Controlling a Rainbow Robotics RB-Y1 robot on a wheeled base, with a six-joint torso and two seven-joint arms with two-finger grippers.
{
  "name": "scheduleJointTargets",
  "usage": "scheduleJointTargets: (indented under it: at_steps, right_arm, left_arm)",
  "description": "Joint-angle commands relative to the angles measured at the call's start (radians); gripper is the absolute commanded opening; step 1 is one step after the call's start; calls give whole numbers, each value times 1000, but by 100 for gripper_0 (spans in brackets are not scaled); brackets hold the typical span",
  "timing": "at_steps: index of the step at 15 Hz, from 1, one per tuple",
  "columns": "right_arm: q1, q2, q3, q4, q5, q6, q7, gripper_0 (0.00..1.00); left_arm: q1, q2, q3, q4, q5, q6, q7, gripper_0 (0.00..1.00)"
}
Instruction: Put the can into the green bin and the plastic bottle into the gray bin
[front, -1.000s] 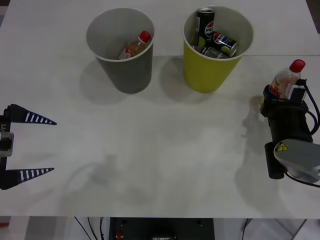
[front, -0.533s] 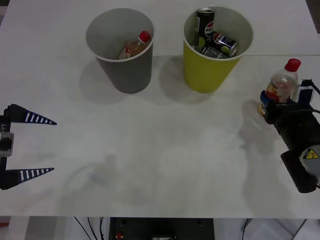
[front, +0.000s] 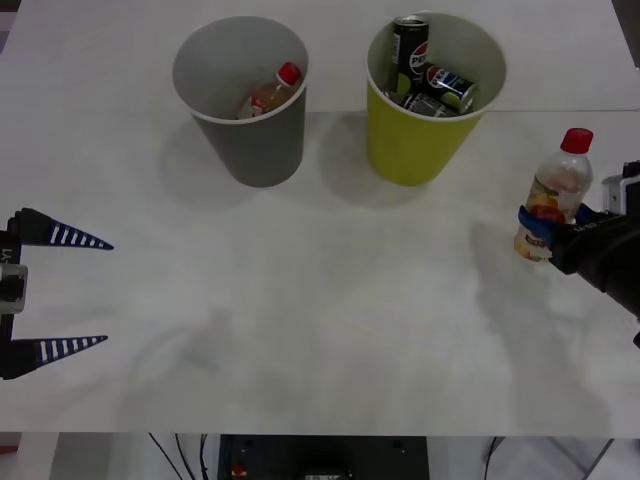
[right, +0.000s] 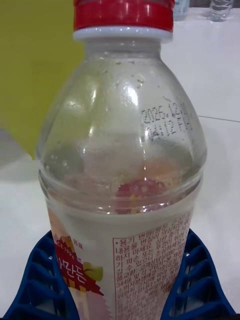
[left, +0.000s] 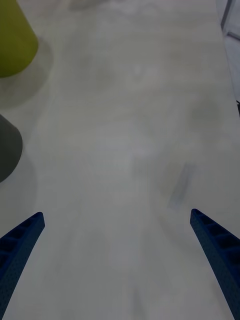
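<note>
While the left gripper (front: 108, 292) waits spread wide, the right gripper (front: 545, 228) clamps the upright plastic bottle (front: 555, 195), lifted clear of the table (front: 330, 300).

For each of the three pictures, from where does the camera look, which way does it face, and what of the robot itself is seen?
Front view: from above the arms, facing forward and down at the table; left gripper open at the left edge, right gripper at the right.
Right wrist view: from the right wrist, facing the plastic bottle held between its blue fingers.
Left wrist view: from the left wrist, facing bare table; both blue fingers show.
Shared: the green bin shows in all three views, the gray bin in front and left wrist views.
</note>
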Motion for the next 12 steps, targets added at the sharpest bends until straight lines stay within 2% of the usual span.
scheduleJointTargets:
  at_steps: [1, 5, 8, 9, 10, 12]
  right_arm:
    - [120, 0, -198, -41, -1, -220, -15, 0]
    - [241, 0, -459, -91, 33, -530, -173, 0]
    - [258, 17, -672, -165, 222, -821, -489, 0]
    - [258, 32, -764, -220, 317, -947, -644, 0]
    - [238, 35, -809, -268, 375, -1030, -743, 0]
    - [157, 35, -838, -315, 413, -1156, -855, 0]
  left_arm:
    - [0, 0, 0, 0, 0, 0, 0, 100]
    - [0, 0, 0, 0, 0, 0, 0, 100]
    - [0, 0, 0, 0, 0, 0, 0, 100]
    - [0, 0, 0, 0, 0, 0, 0, 100]
    - [0, 0, 0, 0, 0, 0, 0, 100]
    - [0, 0, 0, 0, 0, 0, 0, 100]
